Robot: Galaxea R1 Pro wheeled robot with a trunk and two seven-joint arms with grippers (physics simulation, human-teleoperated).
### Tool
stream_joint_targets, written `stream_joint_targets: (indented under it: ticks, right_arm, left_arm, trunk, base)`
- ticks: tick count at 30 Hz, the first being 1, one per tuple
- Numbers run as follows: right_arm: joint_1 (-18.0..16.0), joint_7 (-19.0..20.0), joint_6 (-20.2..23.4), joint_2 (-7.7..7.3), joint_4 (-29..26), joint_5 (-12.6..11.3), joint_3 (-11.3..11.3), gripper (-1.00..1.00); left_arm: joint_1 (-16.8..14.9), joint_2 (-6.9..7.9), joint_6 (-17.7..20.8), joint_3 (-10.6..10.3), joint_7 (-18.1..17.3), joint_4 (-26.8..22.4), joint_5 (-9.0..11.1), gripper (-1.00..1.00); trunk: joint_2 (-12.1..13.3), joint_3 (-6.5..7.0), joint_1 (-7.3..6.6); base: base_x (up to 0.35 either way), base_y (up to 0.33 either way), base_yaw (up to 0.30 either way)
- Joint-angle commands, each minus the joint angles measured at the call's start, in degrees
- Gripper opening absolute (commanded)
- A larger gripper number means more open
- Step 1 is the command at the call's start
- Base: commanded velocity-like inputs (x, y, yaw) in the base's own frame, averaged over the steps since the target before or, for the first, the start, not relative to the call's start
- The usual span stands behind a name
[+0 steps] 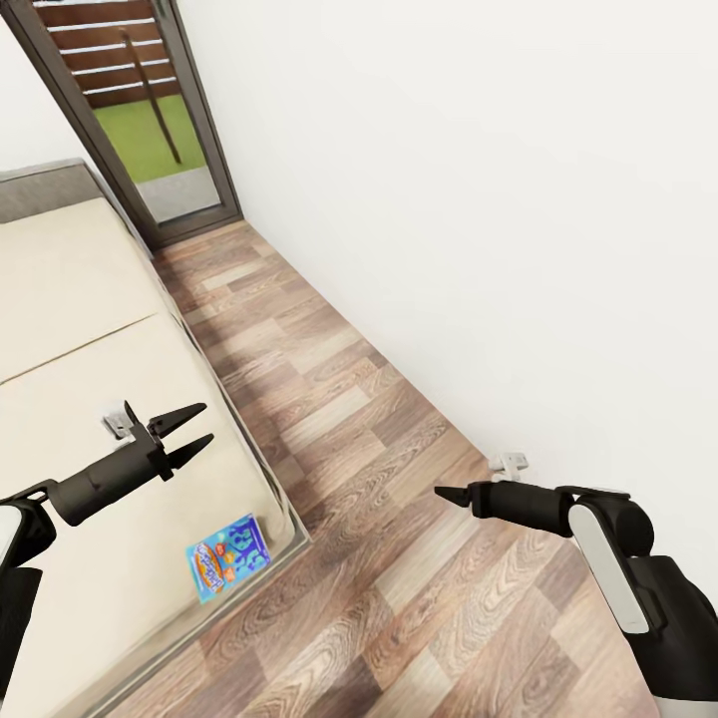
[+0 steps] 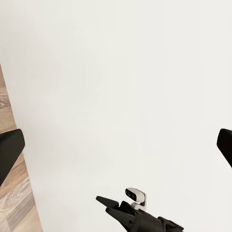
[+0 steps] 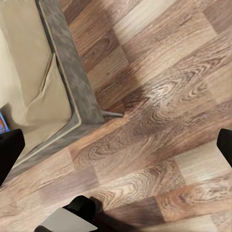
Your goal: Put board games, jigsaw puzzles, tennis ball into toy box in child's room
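Note:
One board game (image 1: 227, 556), a flat blue box with bright print, lies on the beige bed (image 1: 80, 329) near its front corner; a blue sliver of the board game (image 3: 2, 122) shows in the right wrist view. My left gripper (image 1: 207, 422) hangs open over the mattress, a little beyond the box and empty. My right gripper (image 1: 441, 492) is held over the wooden floor to the right of the bed, open and empty, its fingertips (image 3: 10, 153) wide apart. The right gripper (image 2: 102, 199) also appears against the white wall. Table and toy box are out of view.
A strip of wooden floor (image 1: 379, 519) runs between the bed's grey frame (image 3: 72, 96) and a white wall (image 1: 499, 199). A glass door (image 1: 130, 110) with a dark frame stands at the far end, lawn behind it.

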Motion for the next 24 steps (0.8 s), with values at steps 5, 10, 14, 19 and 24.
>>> stream_joint_targets:
  ticks: [5, 10, 14, 19, 24]
  right_arm:
    - [0.0, 0.6, 0.1, -0.03, -0.1, 0.6, 0.0, 1.0]
    - [0.0, 0.6, 0.1, -0.03, -0.1, 0.6, -0.1, 1.0]
    - [0.0, 0.6, 0.1, -0.03, -0.1, 0.6, -0.1, 1.0]
    - [0.0, 0.6, 0.1, -0.03, -0.1, 0.6, -0.1, 1.0]
    - [0.0, 0.6, 0.1, -0.03, -0.1, 0.6, -0.1, 1.0]
  left_arm:
    - [-0.1, -0.02, 0.2, 0.0, -0.5, 0.0, -0.5, 1.0]
    - [-0.2, -0.03, 0.4, 0.0, -0.5, 0.0, -0.5, 1.0]
    - [-0.2, -0.04, 0.7, 0.0, -0.5, 0.0, -0.5, 1.0]
    - [-0.3, -0.04, 0.8, 0.0, -0.5, 0.0, -0.5, 1.0]
    - [-0.3, -0.04, 0.9, 0.0, -0.5, 0.0, -0.5, 1.0]
  trunk:
    - [-2.0, -0.47, 1.1]
    - [-4.0, -0.9, 2.2]
    - [-5.6, -1.25, 3.08]
    - [-7.7, -1.68, 4.18]
    - [-9.7, -2.11, 5.28]
  base:
    - [0.0, 0.0, 0.0]
    - [0.0, 0.0, 0.0]
    - [0.0, 0.0, 0.0]
    - [0.0, 0.0, 0.0]
    - [0.0, 0.0, 0.0]
